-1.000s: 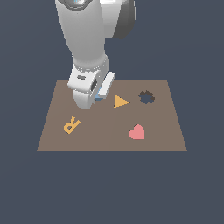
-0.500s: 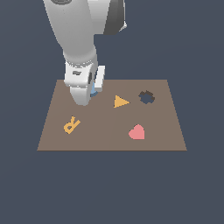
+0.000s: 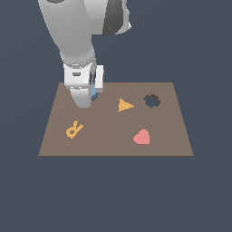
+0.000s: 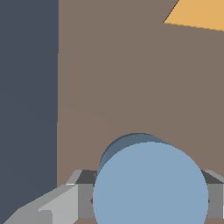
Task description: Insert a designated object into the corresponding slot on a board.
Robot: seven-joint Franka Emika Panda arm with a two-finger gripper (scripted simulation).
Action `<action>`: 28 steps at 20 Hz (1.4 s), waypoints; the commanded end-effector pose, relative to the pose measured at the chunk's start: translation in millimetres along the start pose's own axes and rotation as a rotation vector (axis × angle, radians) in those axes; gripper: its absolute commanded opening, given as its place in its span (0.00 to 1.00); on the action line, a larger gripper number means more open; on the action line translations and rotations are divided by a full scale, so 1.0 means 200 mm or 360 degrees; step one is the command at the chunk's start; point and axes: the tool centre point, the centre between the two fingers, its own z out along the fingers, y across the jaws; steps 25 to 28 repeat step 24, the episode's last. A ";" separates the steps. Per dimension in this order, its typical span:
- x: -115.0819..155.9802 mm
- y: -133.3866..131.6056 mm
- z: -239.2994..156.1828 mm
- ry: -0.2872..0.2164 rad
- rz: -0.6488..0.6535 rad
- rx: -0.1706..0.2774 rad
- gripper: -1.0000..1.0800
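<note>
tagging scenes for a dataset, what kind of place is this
Most likely a simulated shape-sorting test bench, not a real room: a flat brown board floats on a featureless dark background, bearing an orange triangle, a pink heart and a gear-toothed hole, with the gripper holding a blue disc.

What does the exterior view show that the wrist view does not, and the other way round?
Only the exterior view shows the whole brown board, the pink heart, the orange letter R, the gear-toothed hole and the arm; there the disc is only a blue sliver.

Only the wrist view shows the blue disc's full round face, held between the gripper's grey jaws.

Both show the board, the disc, the orange triangle and the gripper.
</note>
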 end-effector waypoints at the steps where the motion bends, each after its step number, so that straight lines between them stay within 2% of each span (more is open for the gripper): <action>1: -0.01 0.00 0.00 0.0000 -0.0020 -0.0001 0.00; 14: -0.01 0.00 0.05 0.0000 -0.0020 -0.0001 0.00; 15: -0.01 0.00 0.05 0.0000 -0.0020 -0.0001 0.96; 28: -0.01 0.00 0.05 0.0000 -0.0020 -0.0001 0.96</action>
